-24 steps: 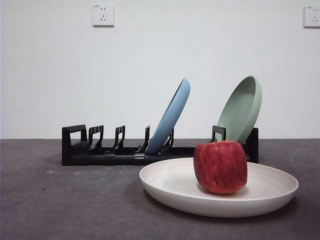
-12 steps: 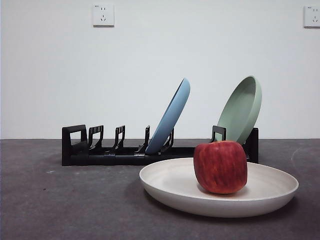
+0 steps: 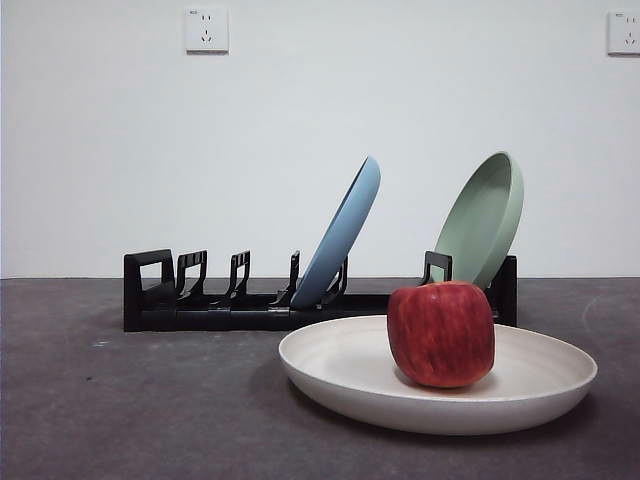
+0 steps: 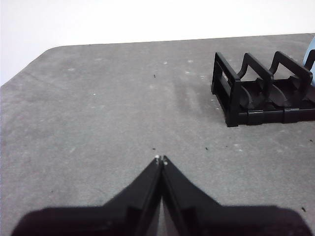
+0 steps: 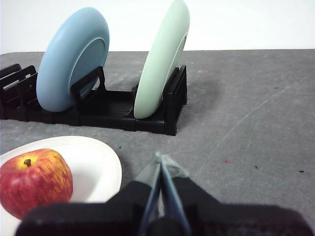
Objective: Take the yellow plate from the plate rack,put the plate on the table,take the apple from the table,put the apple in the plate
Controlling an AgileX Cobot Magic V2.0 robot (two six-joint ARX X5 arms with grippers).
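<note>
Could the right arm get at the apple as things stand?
Probably yes: the apple sits uncovered in the plate close beside the right gripper, nothing between them; its jaws are shut and would need opening.

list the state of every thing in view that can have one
yellow plate: flat on the table, out of the rack
apple: upright in the yellow plate
blue plate: leaning in the plate rack
pale green plate: leaning in the rack
left hand: shut, empty
right hand: shut, empty
</note>
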